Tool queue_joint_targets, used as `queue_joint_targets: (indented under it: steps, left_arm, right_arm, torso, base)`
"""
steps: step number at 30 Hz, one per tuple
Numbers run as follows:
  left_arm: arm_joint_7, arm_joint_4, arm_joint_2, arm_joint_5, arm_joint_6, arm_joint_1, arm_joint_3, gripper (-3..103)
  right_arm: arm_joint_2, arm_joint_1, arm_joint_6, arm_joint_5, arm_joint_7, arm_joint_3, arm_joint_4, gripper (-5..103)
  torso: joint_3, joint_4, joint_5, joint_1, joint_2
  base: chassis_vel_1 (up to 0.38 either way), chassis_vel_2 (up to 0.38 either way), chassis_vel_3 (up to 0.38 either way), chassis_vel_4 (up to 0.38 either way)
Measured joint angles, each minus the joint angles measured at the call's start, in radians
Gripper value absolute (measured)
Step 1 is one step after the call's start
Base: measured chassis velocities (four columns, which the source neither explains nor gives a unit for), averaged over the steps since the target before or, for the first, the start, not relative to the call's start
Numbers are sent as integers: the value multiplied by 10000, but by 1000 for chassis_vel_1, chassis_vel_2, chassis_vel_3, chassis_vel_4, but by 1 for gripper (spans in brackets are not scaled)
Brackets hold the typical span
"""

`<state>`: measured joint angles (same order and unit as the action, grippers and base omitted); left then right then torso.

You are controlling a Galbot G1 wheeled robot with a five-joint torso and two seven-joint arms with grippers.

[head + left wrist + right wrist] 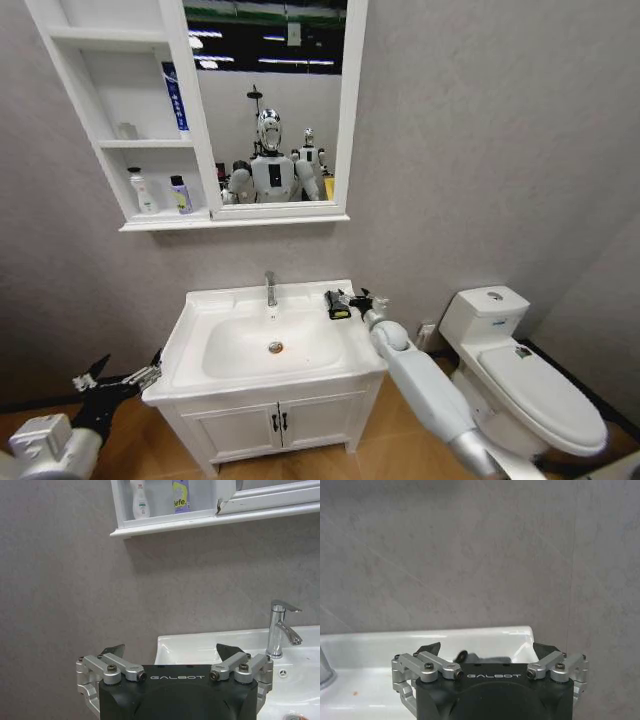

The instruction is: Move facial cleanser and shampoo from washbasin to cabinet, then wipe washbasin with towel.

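Right gripper [352, 299] hung jaws spread over the half-hidden towel [338, 305] at the washbasin's [200, 322] two o'clock; left gripper [120, 378] waited open at eight.

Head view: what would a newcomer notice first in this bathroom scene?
The right tool reaches over the back right corner of the white washbasin, at the small black towel with its yellow patch. Above, two bottles stand on the lowest open shelf of the cabinet. The left tool hangs open, off the washbasin's left edge.
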<state>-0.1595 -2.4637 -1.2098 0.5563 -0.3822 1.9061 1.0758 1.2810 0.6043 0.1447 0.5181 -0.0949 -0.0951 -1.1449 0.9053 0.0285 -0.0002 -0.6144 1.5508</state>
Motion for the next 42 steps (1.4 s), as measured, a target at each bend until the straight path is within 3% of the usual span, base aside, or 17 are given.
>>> queue_joint_targets:
  steps: [10, 15, 18, 27, 37, 42]
  left_arm:
    - [0, 1, 0, 0, 0, 0, 1, 100]
    - [1, 0, 0, 0, -1, 0, 1, 100]
    - [1, 1, 0, 0, 0, 0, 0, 100]
    - [1, 1, 0, 0, -1, 0, 1, 100]
    - [1, 1, 0, 0, -1, 0, 0, 100]
    - [0, 1, 0, 0, -1, 0, 1, 100]
  right_arm:
    - [675, -1058, -382, -213, 407, 227, 2777, 100]
    - [845, -1129, -569, -268, 563, 249, 3244, 103]
    - [930, -1191, -768, -388, 675, 234, 3482, 100]
    - [1129, -1394, -1351, -1454, 830, 134, 3971, 99]
    - [1450, -1720, -753, -1325, 533, 271, 4203, 98]
    - [1597, -1869, -491, -1452, 349, 97, 4449, 85]
  torso:
    - [0, -2, 0, 1, 0]
    - [-1, -1, 1, 2, 1]
    - [-1, -1, 0, 3, 2]
    - [-1, 0, 1, 3, 2]
    - [-1, -1, 1, 3, 2]
    - [-1, -3, 1, 2, 1]
  base:
    - [0, 0, 0, 0]
    - [0, 0, 0, 0]
    - [0, 0, 0, 0]
    - [0, 0, 0, 0]
    - [0, 0, 0, 0]
    - [0, 0, 0, 0]
